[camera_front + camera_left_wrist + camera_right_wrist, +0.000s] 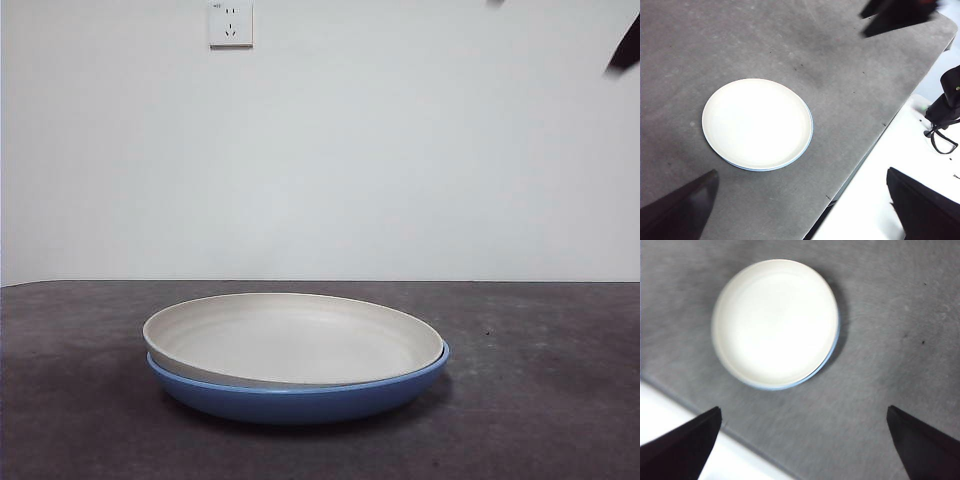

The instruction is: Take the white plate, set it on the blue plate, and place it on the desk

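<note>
- Front view: the round off-white matte plate (pixel 290 338) is nested in the glossy round blue plate (pixel 300 395), sitting slightly askew with its left rim riding higher. The stack rests on the dark grey mottled desk (pixel 560 400), near centre. A black arm tip (pixel 626 48) shows only at the top right corner; neither gripper is near the stack.
- Left wrist view: the left gripper (pixel 805 210) hangs high with jaws spread wide and empty. The stack lies ahead of it, well apart.
- Right wrist view: the right gripper (pixel 805 445) is also wide and empty. The stack fills more of this view, so the right arm is probably nearer.
- Plates are round, so there's no long axis; any rim point works.
</note>
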